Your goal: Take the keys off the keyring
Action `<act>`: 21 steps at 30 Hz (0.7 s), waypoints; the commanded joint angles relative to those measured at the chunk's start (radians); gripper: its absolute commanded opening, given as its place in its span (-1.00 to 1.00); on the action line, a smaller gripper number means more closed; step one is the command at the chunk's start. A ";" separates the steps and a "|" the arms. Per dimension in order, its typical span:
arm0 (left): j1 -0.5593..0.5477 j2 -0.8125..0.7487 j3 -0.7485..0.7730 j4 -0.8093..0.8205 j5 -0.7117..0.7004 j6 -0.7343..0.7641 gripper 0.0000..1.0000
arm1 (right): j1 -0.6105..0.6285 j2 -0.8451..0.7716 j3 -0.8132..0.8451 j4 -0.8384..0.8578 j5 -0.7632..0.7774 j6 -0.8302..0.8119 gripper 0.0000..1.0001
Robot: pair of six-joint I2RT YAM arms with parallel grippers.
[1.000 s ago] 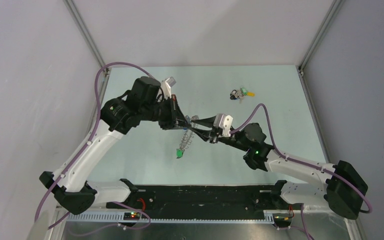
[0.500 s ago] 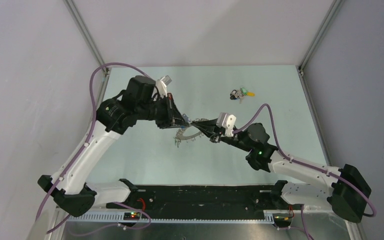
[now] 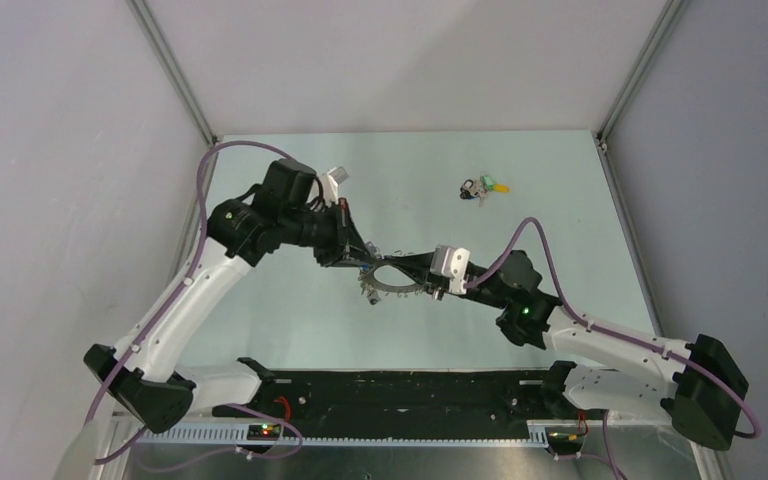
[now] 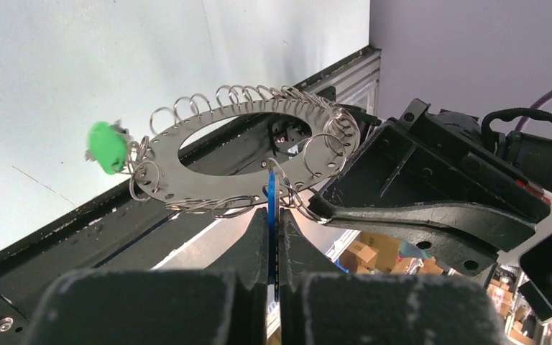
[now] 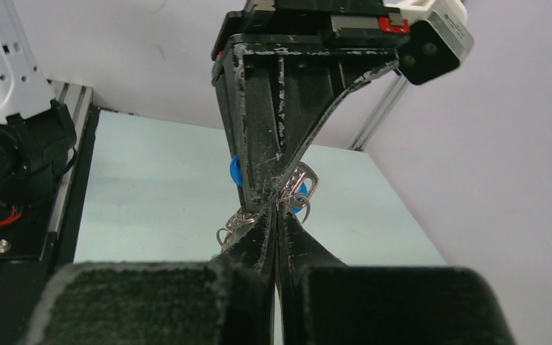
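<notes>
Your keyring (image 4: 208, 183) is a flat silver ring plate with a wide oval hole. Small holes are punched along its band, and thin wire loops fringe the whole rim. It hangs tilted in the air between the two arms, over the near middle of the tabletop (image 3: 560, 200). Most keys on it are hard to make out; a green key (image 4: 106, 147) sticks out at the side away from the right arm. Your left gripper (image 4: 274, 223) is closed on a blue key (image 4: 271, 190) seen edge-on, its loop running to the plate's rim. Your right gripper (image 5: 274, 219) is pressed closed at the rim, nose to nose with the left one and almost touching it. Whether it pinches the plate itself or a loop is hard to tell. A small clump of loose keys (image 3: 480, 188) lies well apart, toward the far right. Bare tabletop shows beyond the ring and to its right. The left arm's elbow sits near the left wall, and the black base rail lies along the near edge of the tabletop.
</notes>
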 commanded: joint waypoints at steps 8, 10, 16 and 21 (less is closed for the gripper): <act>-0.010 0.056 -0.004 0.032 0.089 0.067 -1.00 | 0.026 0.065 0.011 0.216 -0.138 -0.236 -1.00; -0.017 0.063 -0.006 0.032 0.105 0.074 -1.00 | 0.026 0.089 0.010 0.286 -0.136 -0.242 -1.00; -0.017 0.061 -0.014 0.033 0.127 0.091 -1.00 | 0.022 0.122 -0.026 0.571 -0.094 -0.224 -1.00; 0.000 0.034 0.004 0.037 0.090 0.109 -1.00 | 0.001 0.077 -0.086 0.587 -0.087 -0.155 -1.00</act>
